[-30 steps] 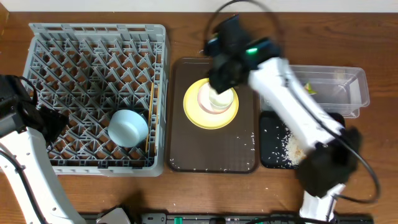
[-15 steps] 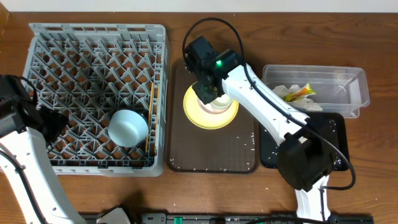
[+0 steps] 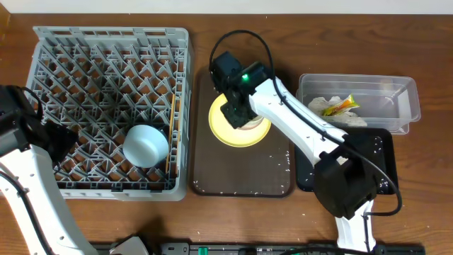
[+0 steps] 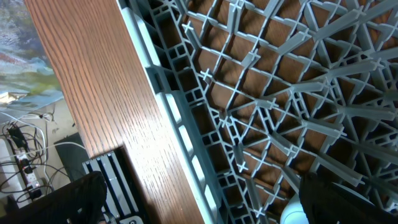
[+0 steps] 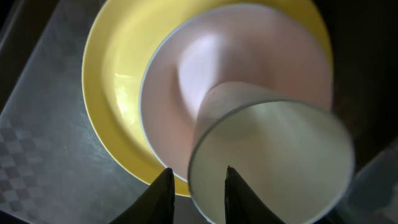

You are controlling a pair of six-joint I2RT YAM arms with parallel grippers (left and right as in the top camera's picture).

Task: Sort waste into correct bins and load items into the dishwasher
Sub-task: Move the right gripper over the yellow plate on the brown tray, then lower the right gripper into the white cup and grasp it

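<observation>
Since a second ago your right arm has lowered its right gripper (image 3: 237,113) over the yellow plate (image 3: 219,129) on the brown serving tray (image 3: 241,173).

Overhead: the clear tub (image 3: 396,106) holds the napkin (image 3: 322,105) and wrapper (image 3: 341,105). The black tray (image 3: 380,152) lies just below it, half under the arm. A light-blue bowl (image 3: 145,145) and chopsticks (image 3: 172,131) sit in the dish rack (image 3: 71,42), whose upper rows stand free. Rice scraps (image 3: 287,161) dot the serving tray's right side.

Left wrist: your left gripper (image 4: 205,208), spread wide and holding nothing, hangs over the rack's outer wall beside bare table (image 4: 81,74), well out of the way.

Right wrist: the fingers (image 5: 160,193) straddle the near wall of the cream cup (image 5: 273,162), one outside and one inside. A gap shows on either side, so nothing is pinched yet. The cup stands in a pale pink bowl (image 5: 186,81) nested on the plate. A rim grip looks like the only way in, and a straight lift should clear both.
</observation>
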